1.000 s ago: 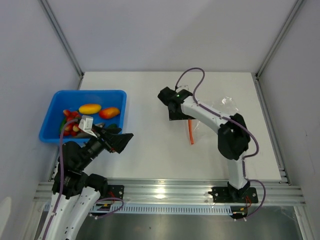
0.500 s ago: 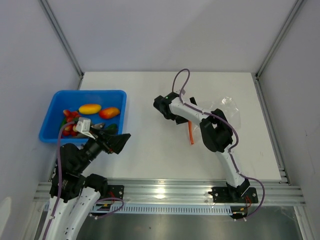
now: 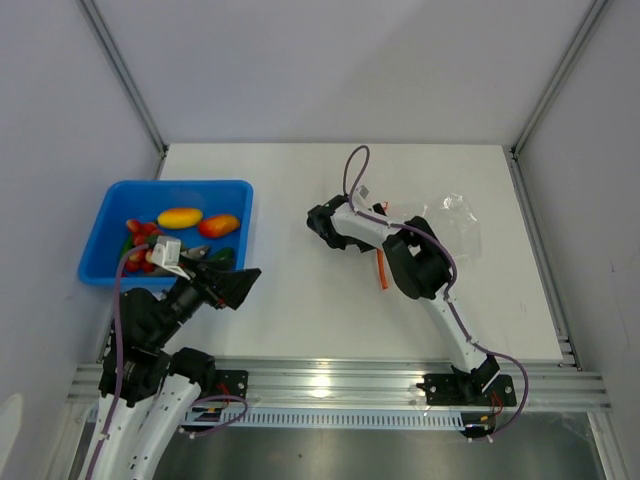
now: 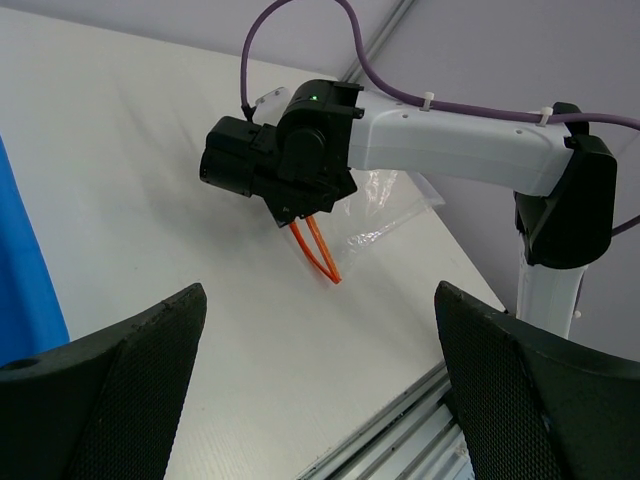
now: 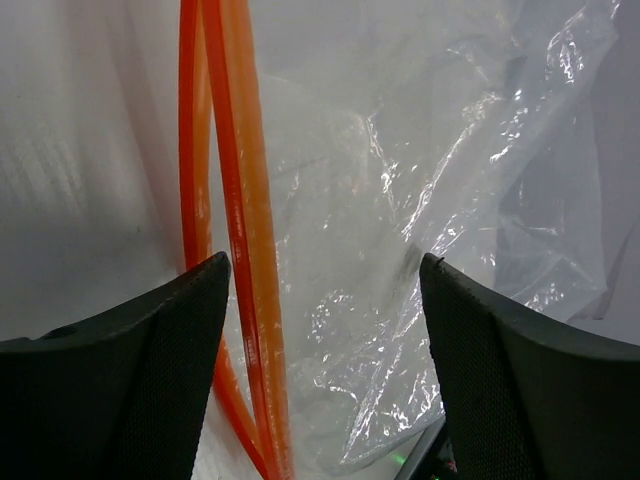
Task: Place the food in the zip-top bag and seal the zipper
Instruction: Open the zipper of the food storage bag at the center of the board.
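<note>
Right gripper [image 3: 322, 226] has come down over the zipper [image 5: 240, 200] of the zip-top bag [image 5: 430, 190], jaws open, probably to grip the mouth. Left gripper [image 4: 320, 335] has its jaws open and empty; the food [image 3: 180, 217] is unbagged.

Standing here, I can't read any writing, brand, number or sign anywhere in the scene. A small white camera [image 3: 171, 246] sits on the left arm [image 3: 150, 318], near the blue tray [image 3: 180, 184]. A white clip sits on the purple cable [image 3: 349, 165] of the right arm [image 3: 445, 315]. Both are too small to show whether anything is printed on them.
</note>
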Available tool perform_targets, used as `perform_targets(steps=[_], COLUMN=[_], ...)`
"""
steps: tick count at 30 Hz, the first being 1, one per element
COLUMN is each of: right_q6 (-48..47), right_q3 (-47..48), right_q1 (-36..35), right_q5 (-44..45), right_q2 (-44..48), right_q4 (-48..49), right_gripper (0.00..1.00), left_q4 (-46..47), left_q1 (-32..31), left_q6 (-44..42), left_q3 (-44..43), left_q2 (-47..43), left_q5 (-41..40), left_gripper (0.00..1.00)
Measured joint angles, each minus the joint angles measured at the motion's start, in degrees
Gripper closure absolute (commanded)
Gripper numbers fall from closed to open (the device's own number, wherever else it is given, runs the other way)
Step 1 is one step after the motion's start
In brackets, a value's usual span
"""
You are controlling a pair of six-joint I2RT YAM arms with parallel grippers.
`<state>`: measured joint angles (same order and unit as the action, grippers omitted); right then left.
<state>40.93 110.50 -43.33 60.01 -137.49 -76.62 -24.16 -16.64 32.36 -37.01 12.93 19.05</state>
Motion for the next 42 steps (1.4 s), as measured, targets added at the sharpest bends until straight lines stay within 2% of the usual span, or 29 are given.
perform_targets(steps=[2, 3, 4, 7, 11, 15, 20, 25, 28, 31, 36, 42], right_q6=[1.0, 1.5, 1.9, 3.4, 3.8, 2.1, -3.7, -11.3, -15.2, -18.7, -22.8, -25.3], right_q3=[0.0, -0.2, -0.4, -1.4, -2.1, -2.1, -4.3, -13.0, -17.0, -19.8, -19.8, -11.4], right_q1=[0.2, 0.2, 0.2, 0.3, -0.2, -1.7, -3.6, -2.5, -0.4, 1.5, 3.1, 4.9], right_q5=[1.2, 2.0, 2.8, 4.4, 4.9, 2.1, -4.9, -15.5, -21.0, -26.8, -35.1, -43.5], right_q2=[-0.2, -0.2, -0.2, -0.2, 0.0, 3.1, 14.2, 30.6, 36.0, 36.5, 34.4, 32.7], right_q4=[-0.1, -0.1, -0.2, -0.3, -0.4, -0.3, 1.6, 11.0, 16.6, 21.0, 22.2, 18.1], right_gripper=[0.52, 0.71, 0.79, 0.90, 1.00, 1.00, 0.95, 1.00, 1.00, 1.00, 1.00, 1.00], left_q4=[-0.3, -0.4, -0.5, -0.5, -0.8, -2.1, -3.1, -3.7, -3.8, -4.1, -7.0, -14.6], left_q1=[0.0, 0.0, 0.0, 0.0, 0.0, 0.0, 0.0, 0.0, 0.0, 0.0, 0.0, 0.8], left_q6=[0.0, 0.0, 0.0, 0.0, -0.4, -0.9, -1.7, -3.1, -3.5, -3.3, -1.7, 2.9], left_q3=[0.0, 0.0, 0.0, 0.0, 0.0, -0.6, -2.2, -3.7, -3.9, -3.8, -5.4, -22.0], left_q2=[-0.1, -0.3, -0.4, -0.6, -0.6, -0.4, 1.5, 5.4, 9.0, 12.2, 15.1, 23.9], left_q5=[0.0, 0.0, -0.3, -0.4, -0.5, -0.2, 1.0, -0.3, -2.4, -4.8, -12.9, -26.6], left_gripper=[0.04, 0.04, 0.04, 0.04, 0.04, 0.04, 0.05, 0.04, 0.03, 0.00, 0.01, 0.01])
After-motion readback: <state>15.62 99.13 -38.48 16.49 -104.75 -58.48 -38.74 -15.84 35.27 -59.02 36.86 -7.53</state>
